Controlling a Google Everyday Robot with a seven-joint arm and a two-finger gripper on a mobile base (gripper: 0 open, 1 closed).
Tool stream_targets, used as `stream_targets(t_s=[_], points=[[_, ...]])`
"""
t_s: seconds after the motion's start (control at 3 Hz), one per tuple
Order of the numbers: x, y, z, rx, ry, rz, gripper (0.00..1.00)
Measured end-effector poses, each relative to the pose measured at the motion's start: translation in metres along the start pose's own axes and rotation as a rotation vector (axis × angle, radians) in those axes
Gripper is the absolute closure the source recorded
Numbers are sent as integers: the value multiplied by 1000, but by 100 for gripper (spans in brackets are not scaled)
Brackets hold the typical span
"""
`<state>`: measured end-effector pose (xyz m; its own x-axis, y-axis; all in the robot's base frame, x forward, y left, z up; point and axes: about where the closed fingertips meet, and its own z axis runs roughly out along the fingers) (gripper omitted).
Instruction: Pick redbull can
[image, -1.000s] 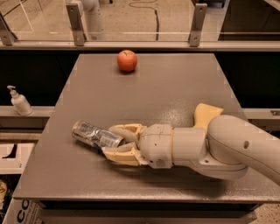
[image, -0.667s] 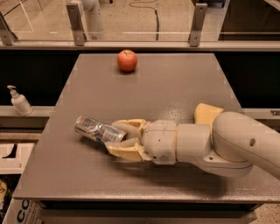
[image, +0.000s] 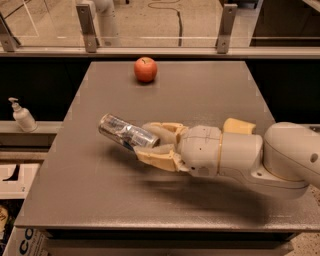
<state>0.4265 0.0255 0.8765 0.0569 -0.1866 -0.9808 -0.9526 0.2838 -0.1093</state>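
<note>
A redbull can (image: 122, 132) sits near the counter's left edge, tilted, its right end clamped between the closed jaws of the gripper (image: 144, 141). An apple (image: 145, 69) rests by the far edge.

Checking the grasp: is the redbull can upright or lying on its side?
Sideways: the redbull can lies lengthwise, one end clamped in the gripper over the table.
</note>
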Motion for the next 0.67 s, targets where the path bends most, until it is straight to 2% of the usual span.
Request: stream_targets(t_s=[0.67], points=[[-25,-17,-26,27,-118,-12,100]])
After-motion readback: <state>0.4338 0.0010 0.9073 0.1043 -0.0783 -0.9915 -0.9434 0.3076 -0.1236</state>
